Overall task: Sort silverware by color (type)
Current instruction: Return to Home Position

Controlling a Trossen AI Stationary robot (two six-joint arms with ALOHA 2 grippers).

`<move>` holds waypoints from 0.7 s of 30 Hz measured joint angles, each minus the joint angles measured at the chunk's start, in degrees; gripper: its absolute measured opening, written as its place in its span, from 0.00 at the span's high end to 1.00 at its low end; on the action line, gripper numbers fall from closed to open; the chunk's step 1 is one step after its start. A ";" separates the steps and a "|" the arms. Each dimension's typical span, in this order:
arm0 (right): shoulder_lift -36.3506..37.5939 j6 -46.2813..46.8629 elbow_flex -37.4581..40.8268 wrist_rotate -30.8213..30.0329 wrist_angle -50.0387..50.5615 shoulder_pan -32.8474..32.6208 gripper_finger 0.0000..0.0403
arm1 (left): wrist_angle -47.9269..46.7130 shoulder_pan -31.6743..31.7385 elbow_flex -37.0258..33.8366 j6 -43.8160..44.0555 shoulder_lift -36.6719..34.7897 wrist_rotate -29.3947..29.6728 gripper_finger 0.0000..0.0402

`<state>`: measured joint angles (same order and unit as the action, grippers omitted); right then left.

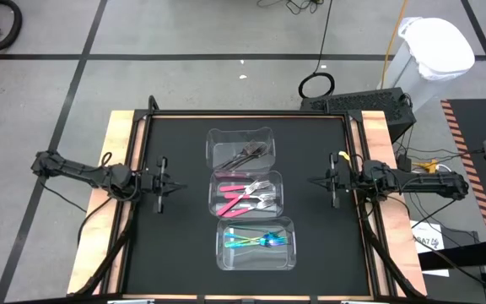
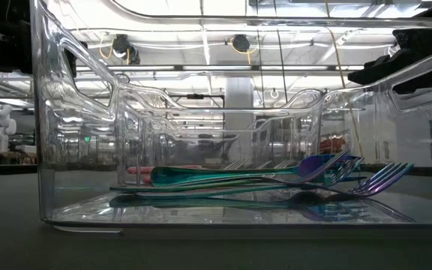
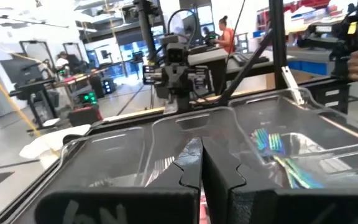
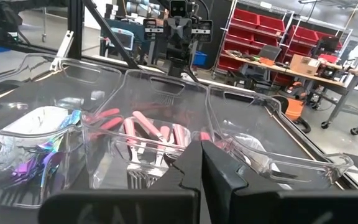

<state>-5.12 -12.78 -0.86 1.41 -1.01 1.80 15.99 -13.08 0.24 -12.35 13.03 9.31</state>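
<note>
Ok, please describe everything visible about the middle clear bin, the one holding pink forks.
The middle bin is a clear plastic rectangular tub with rounded corners, open on top. It stands upright on the black table mat, central in a row of three, close between the bin with dark forks and the bin with blue forks. Several pink-handled forks lie flat inside, tines toward the right arm.
</note>
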 joint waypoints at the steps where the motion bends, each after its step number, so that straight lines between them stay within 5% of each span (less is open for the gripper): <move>1: -0.01 -0.04 0.00 0.00 0.02 0.00 1.00 | -0.80 0.00 0.01 -0.08 -0.61 0.26 0.98; 14: -0.01 0.09 0.00 0.11 -0.05 0.00 1.00 | -13.38 0.00 -0.01 1.49 -12.39 -0.40 0.98; 21: -0.01 0.09 0.00 0.22 -0.53 0.00 0.99 | -13.59 0.00 -0.01 1.47 -12.99 -0.42 0.98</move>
<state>-5.13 -12.69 -0.86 1.63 -1.54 1.80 2.39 -13.08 0.23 -10.87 0.03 8.88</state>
